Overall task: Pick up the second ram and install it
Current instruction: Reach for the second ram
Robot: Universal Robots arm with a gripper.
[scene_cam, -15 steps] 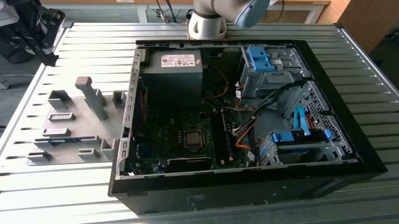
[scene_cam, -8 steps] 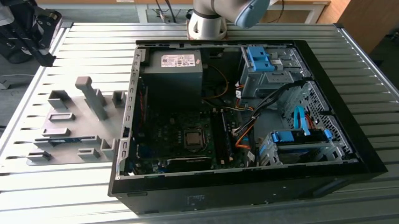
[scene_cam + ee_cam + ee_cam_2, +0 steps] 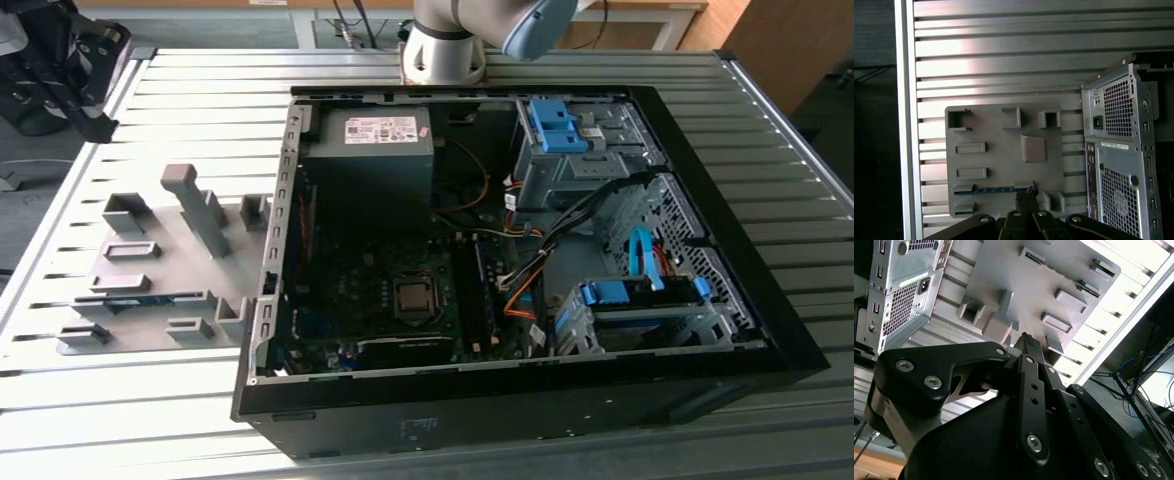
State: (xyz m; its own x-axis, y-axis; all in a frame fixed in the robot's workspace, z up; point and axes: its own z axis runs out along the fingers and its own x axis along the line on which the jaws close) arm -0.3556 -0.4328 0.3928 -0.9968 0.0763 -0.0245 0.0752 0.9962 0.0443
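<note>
One ram (image 3: 994, 189) edge-up, lengthwise along fixture (image 3: 999, 165)

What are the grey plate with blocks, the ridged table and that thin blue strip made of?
Grey plate: seemingly matte plastic, evenly dull with rounded edges. Table: likely bare aluminium, ribbed slats with bright sheen. Blue strip: probably a circuit board seen edge-on, resting in the plate's holders; too thin to say more.

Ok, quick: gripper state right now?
Gripper: closed, holding nothing. The second ram lies in the grey fixture plate.
</note>
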